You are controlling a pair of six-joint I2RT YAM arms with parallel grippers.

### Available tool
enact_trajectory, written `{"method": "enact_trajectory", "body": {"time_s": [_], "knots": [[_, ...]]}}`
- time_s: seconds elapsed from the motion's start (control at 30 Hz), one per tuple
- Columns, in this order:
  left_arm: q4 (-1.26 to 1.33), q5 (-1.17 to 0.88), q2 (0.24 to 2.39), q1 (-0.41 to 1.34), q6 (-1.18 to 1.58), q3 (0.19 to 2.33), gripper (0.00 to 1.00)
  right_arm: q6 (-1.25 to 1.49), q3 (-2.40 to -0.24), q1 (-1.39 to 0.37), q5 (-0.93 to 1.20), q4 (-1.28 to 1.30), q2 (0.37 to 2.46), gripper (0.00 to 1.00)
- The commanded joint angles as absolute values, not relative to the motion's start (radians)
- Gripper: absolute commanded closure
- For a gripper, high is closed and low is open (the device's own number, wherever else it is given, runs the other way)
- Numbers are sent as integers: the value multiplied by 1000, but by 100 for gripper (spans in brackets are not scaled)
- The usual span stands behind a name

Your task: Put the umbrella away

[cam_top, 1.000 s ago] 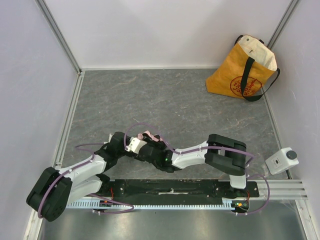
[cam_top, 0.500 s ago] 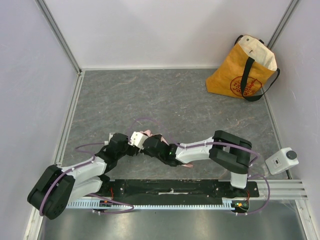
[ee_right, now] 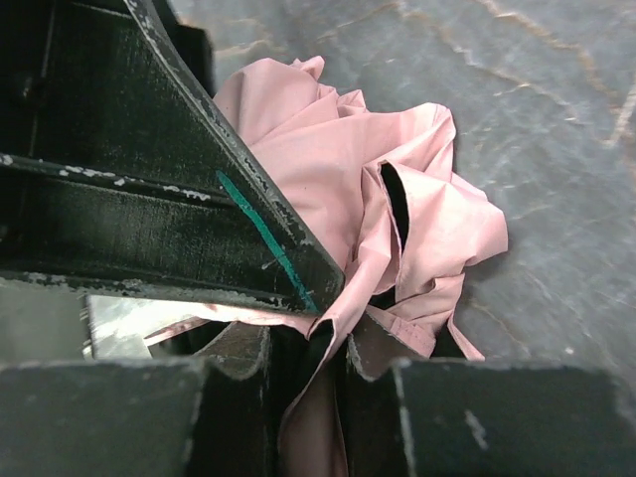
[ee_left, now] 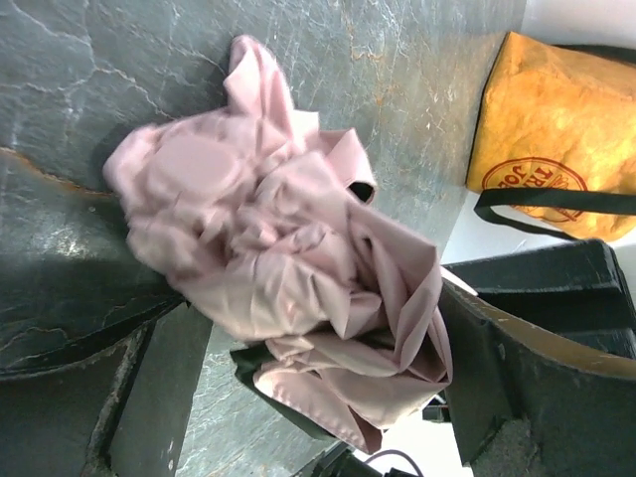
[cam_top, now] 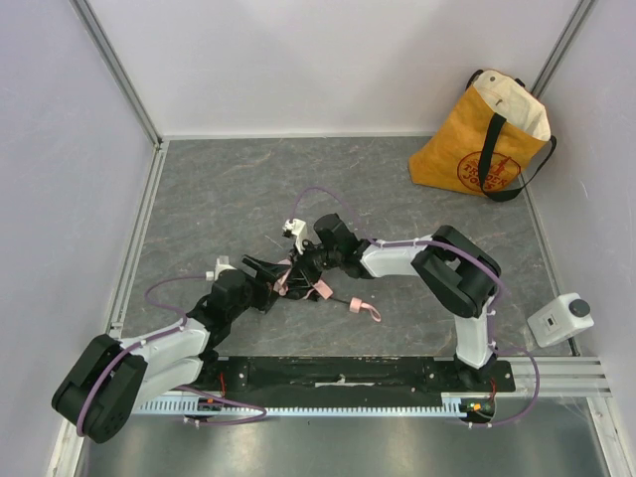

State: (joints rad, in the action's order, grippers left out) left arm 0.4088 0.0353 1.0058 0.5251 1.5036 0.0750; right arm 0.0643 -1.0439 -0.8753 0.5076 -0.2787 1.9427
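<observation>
The umbrella is a crumpled bundle of pale pink fabric on the grey floor. In the top view the umbrella lies between the two grippers, and its small pink handle with strap trails to the right on a thin black shaft. My left gripper stands wide open around the bundle, one finger on each side. My right gripper is shut on a fold of the pink fabric. In the top view the left gripper and the right gripper meet at the bundle.
A yellow tote bag with black straps stands open at the back right corner, also in the left wrist view as the tote bag. A small white device sits by the right wall. White walls enclose the floor.
The left gripper opened wide and released the fabric. The right gripper closed on a fold and moved away from the near edge. The handle now lies exposed on the floor.
</observation>
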Motion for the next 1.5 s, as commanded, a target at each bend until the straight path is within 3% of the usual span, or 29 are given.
{"method": "enact_trajectory", "body": {"time_s": [0.0,0.27,0.4,0.6,0.73,0.97,1.27,1.47], "knots": [[335,61,1020,520,1370,58,5,146,-1017,-824,807,-11,2091,100],[279,18,1173,515,1358,127,9,255,-1106,-746,1011,-28,2206,100],[255,5,1242,515,1341,169,17,271,-1161,-721,1057,-3,2247,100],[271,5,1272,515,1381,138,11,328,-1195,-689,1112,-21,2298,100],[303,-26,1290,517,1404,124,6,552,-1099,-689,1160,-314,2252,100],[414,-81,1388,517,1440,132,7,905,-996,-692,1158,-756,2171,100],[515,-22,1439,515,1399,143,16,809,-1003,-719,1193,-618,2132,100],[619,-3,1474,515,1338,130,12,822,-979,-723,1218,-676,2120,100]]}}
